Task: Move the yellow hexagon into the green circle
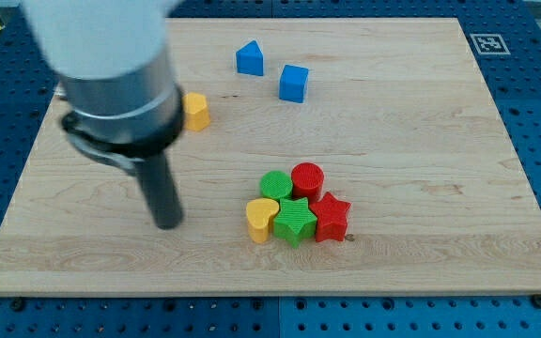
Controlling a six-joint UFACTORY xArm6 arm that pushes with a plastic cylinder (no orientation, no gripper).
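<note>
The yellow hexagon lies on the wooden board at the view's upper left, partly hidden behind the arm's body. The green circle sits in a cluster near the view's middle bottom, touching a red circle, a green star and a yellow heart. My tip rests on the board below the yellow hexagon and left of the cluster, apart from every block.
A blue triangular block and a blue cube lie near the view's top middle. The wooden board is bordered by a blue perforated table. A marker tag sits at the board's top right corner.
</note>
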